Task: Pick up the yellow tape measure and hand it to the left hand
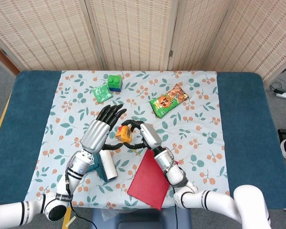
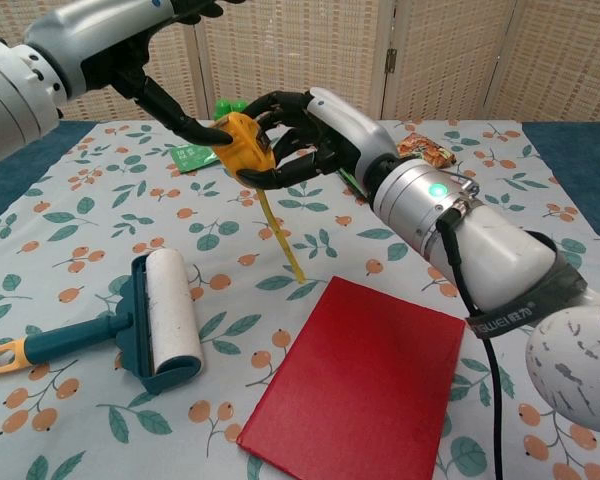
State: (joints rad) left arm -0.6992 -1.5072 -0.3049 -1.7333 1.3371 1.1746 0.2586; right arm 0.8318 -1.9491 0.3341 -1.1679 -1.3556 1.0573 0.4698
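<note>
The right hand (image 2: pixel 300 135) was raised above the surface, its fingers (image 2: pixel 265 178) curled around the yellow tape measure (image 2: pixel 242 147). The left hand (image 1: pixel 99 131) hung beside it, fingers spread, one fingertip touching the tape measure.

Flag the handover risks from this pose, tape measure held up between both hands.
1. The left hand is open, with only a fingertip near the yellow tape measure; if the right hand lets go now, it likely drops.
2. The tape blade hangs loose, its tip near the red book; it could snag or swing during transfer.
3. The right hand's fingers hold the right side of the case, leaving the left hand only the left side to grip.
</note>
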